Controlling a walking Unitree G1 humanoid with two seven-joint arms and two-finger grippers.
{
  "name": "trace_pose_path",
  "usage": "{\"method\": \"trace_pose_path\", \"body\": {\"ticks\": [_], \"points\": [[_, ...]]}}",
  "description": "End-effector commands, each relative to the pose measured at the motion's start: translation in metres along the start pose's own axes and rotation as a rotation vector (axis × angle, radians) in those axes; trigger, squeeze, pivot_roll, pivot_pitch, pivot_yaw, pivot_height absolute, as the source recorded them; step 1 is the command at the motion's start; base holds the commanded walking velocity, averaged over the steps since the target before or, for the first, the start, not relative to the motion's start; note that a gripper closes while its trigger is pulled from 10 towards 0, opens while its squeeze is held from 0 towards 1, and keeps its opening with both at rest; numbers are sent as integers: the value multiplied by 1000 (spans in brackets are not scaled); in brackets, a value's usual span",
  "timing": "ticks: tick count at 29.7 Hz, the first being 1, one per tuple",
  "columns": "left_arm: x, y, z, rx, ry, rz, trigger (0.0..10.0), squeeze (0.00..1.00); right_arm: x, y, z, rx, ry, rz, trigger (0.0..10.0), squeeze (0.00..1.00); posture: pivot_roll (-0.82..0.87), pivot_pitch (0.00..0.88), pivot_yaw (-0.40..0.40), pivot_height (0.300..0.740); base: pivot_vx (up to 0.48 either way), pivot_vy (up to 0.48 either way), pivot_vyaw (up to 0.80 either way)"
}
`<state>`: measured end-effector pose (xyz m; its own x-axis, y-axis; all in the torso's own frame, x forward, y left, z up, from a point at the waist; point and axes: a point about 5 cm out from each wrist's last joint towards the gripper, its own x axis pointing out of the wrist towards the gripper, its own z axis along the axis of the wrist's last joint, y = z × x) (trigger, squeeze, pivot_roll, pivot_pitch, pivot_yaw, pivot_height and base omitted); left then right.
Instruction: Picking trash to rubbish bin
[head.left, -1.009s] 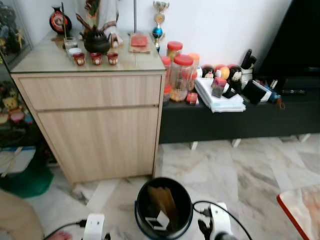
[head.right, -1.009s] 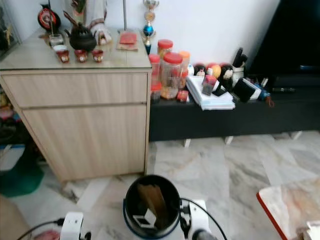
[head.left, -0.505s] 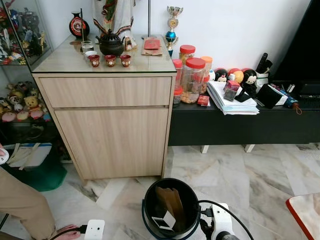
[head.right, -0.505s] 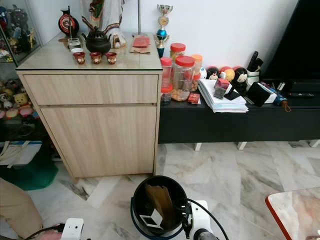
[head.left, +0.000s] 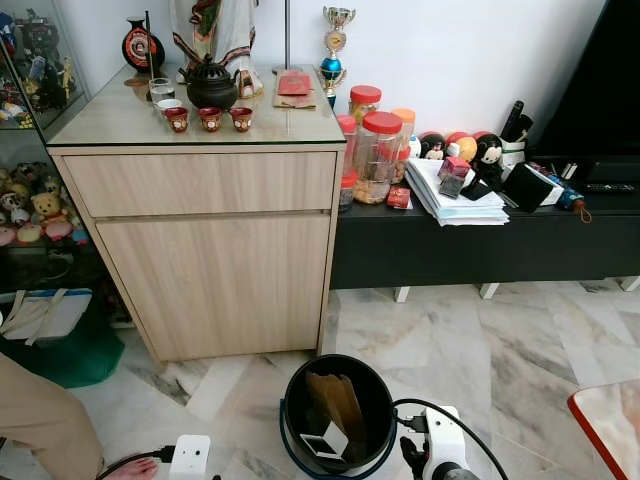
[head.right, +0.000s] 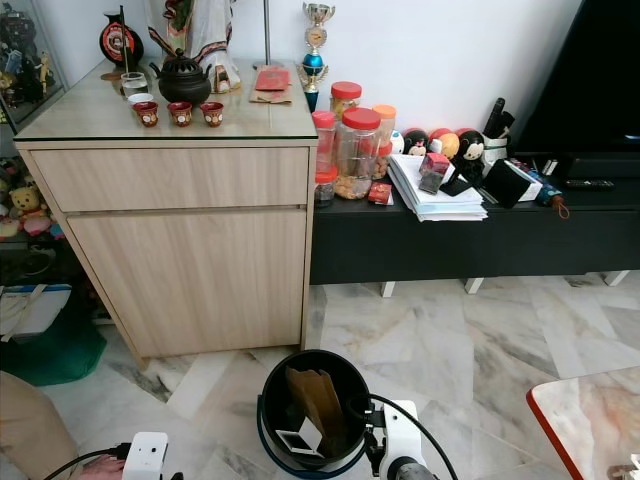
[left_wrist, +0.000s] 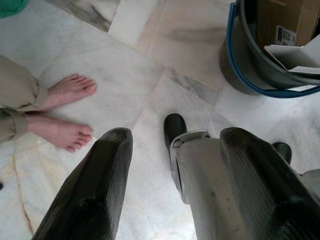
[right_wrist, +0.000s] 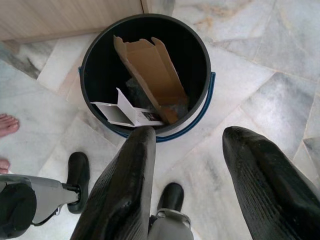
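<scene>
Standing bin, cabinet behind, bare feet near

A round black rubbish bin with a blue handle stands upright at the lower centre, holding a tilted brown cardboard piece and a small white box.

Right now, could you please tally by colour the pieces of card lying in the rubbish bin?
brown cardboard: 1
white carton: 1
Total: 2
</scene>
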<state>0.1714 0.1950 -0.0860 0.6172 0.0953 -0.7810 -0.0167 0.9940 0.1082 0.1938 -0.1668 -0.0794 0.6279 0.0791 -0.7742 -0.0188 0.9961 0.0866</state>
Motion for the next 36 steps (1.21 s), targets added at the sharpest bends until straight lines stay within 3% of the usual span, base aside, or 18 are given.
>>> {"method": "trace_pose_path", "body": {"ticks": [1,36], "points": [[0,2,0,6,13,10,10000,0,1,-2,4,7,-6,-11,10000,0,45,0,-72,740,0,0,-788],[1,3,0,40,26,13,10000,0,0,-2,1,-8,14,-21,10000,0,45,0,-70,740,0,-22,-781]]}}
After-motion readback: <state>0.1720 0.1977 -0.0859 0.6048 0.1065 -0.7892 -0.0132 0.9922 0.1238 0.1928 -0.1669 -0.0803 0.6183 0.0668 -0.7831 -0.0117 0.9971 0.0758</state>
